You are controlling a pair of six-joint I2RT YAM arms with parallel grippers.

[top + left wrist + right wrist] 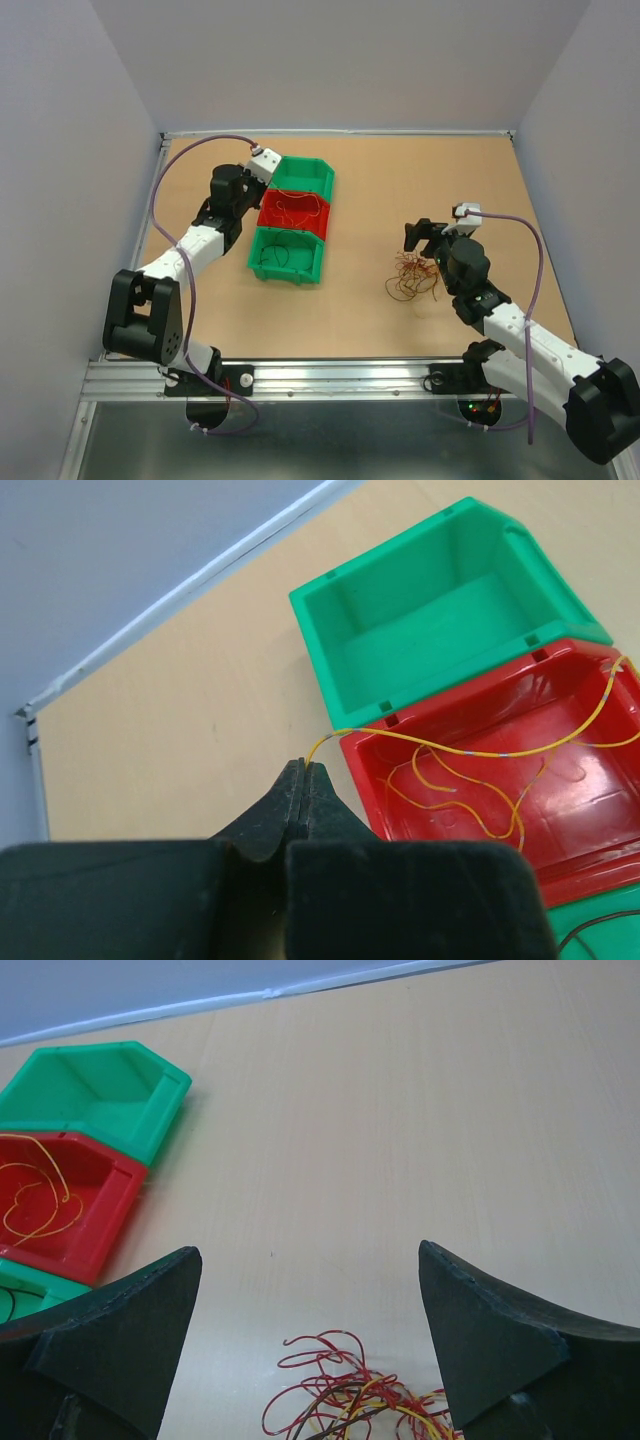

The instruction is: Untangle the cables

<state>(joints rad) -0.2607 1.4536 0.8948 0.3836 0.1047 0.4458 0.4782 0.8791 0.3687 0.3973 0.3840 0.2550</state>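
Left pincer (305, 772) pinches yellow wire (480, 752), apparently by its very tip; the rest trails into red bin (600, 820). We'd carry the tip over the bin before letting go. Right pincer (308, 1260) gapes above tangle (345, 1400) on tabletop (400, 1110).

Right wrist view: wire tangle (345, 1400) runs off the bottom edge, its right side behind a finger (500, 1340) — single strands can't be followed there, nor in the top view, too fine. Red bin (60, 1210) cut by the left edge; near green bin (15, 1280) only a sliver above the other finger. Left wrist view: yellow wire (470, 752) leaves at the right edge, its near end hidden between the pinched left jaws — dark wire (600, 921) barely in frame, bottom right corner.
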